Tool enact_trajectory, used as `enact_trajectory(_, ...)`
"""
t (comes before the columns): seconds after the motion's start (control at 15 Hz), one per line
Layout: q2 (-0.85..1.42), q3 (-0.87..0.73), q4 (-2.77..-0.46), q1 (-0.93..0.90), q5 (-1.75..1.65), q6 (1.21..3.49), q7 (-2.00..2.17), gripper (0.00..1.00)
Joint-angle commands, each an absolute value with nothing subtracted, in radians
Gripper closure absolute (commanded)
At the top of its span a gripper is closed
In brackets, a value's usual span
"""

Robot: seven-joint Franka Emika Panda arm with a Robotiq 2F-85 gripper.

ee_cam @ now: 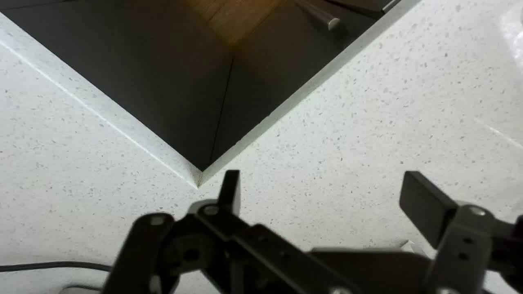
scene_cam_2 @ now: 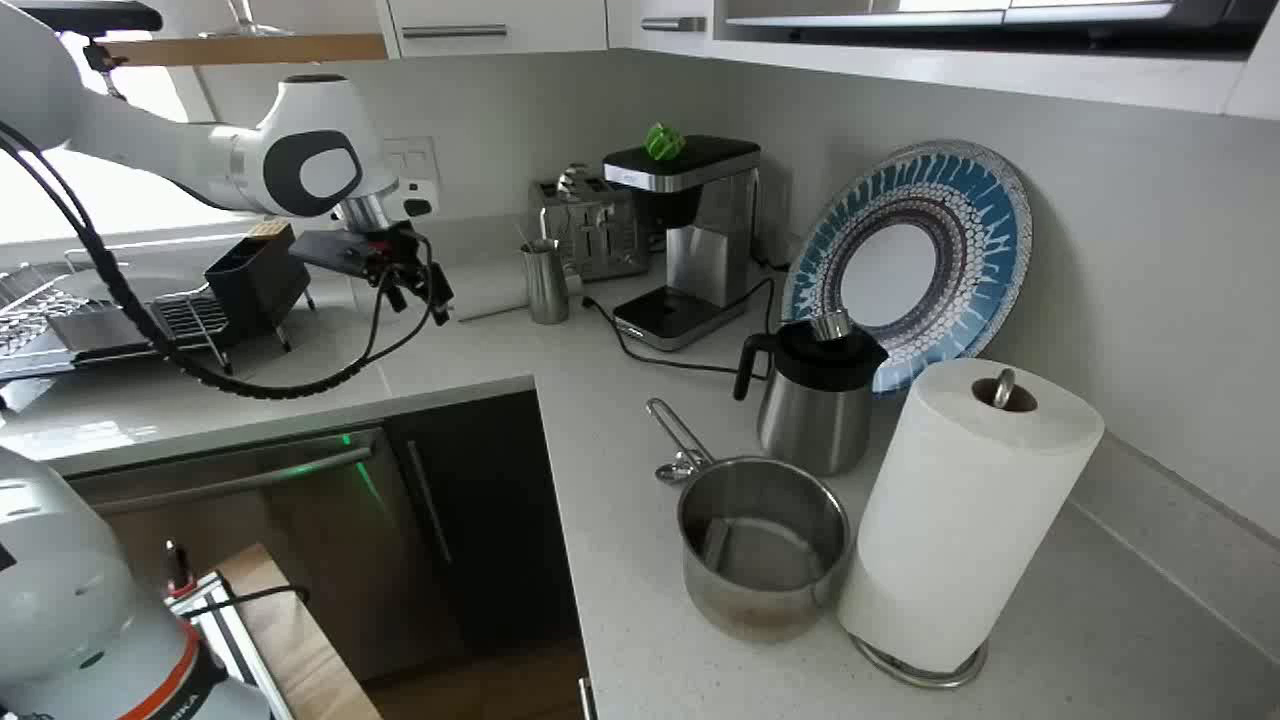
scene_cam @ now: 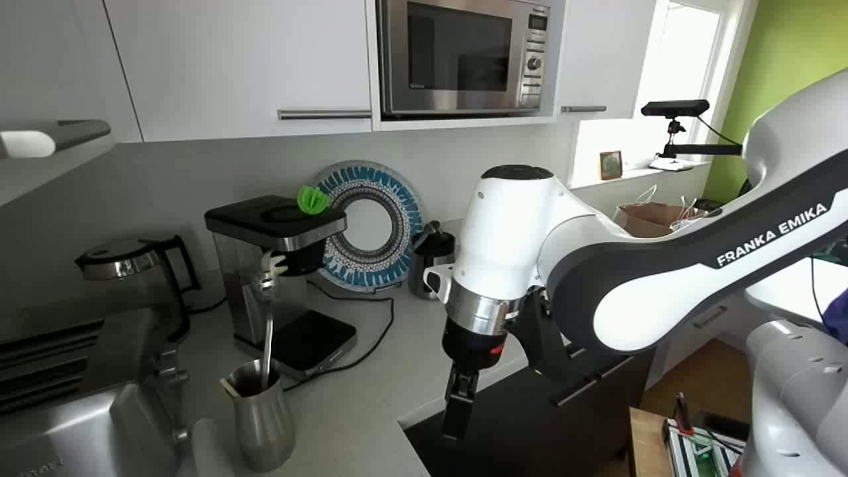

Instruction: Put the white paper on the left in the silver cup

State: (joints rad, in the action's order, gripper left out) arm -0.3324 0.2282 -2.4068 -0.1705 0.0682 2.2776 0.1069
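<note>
Toaster (scene_cam: 86, 397): far left in an exterior view, running out of frame; its levers face the working side, so I would come down away from them.
White paper (scene_cam: 211, 454): one, slim, rolled; just right of the toaster on the counter (scene_cam: 351, 424), apparently lying down, not yet in its place. Best taken near one end, lightly since paper may dent, then turned upright before it crosses over.
Silver cup (scene_cam: 265, 430): one, upright, next along. A long utensil (scene_cam: 267, 341) and a pale stick (scene_cam: 229, 388) already share the mouth, so I would aim the roll's lower end at the free part — and let go only once it is seated.
Coffee maker (scene_cam: 278, 228): beyond the cup; a tall upright load could brush it.
Gripper (ee_cam: 322, 196): mine, rightmost of the set, above the counter near its inside corner; fingers (ee_cam: 427, 204) spread wide, nothing held.
Roll's near end: cropped by the lower frame edge; elsewhere the outline is pale on pale, and contact with the cup I cannot tell.
Cup's inside: mostly dark; depth left for the roll not shown.
Light corner (ee_cam: 409, 246): between my fingers at the foot of the wrist view — perhaps paper, perhaps not.
</note>
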Motion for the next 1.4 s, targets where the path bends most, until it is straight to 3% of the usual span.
enact_trajectory(0.0, -0.332, 0.220, -2.405, -0.179, 0.064, 2.275, 0.110, 0.00)
enact_trajectory(0.67, 0.019, 0.322, -2.111, -0.218, -0.321, 2.358, 0.036, 0.00)
enact_trajectory(0.73, -0.072, 0.300, -2.187, -0.218, -0.255, 2.325, 0.057, 0.00)
enact_trajectory(1.07, -0.047, 0.292, -2.163, -0.225, -0.262, 2.332, 0.059, 0.00)
enact_trajectory(1.33, 0.099, 0.304, -2.087, -0.241, -0.466, 2.336, 0.166, 0.00)
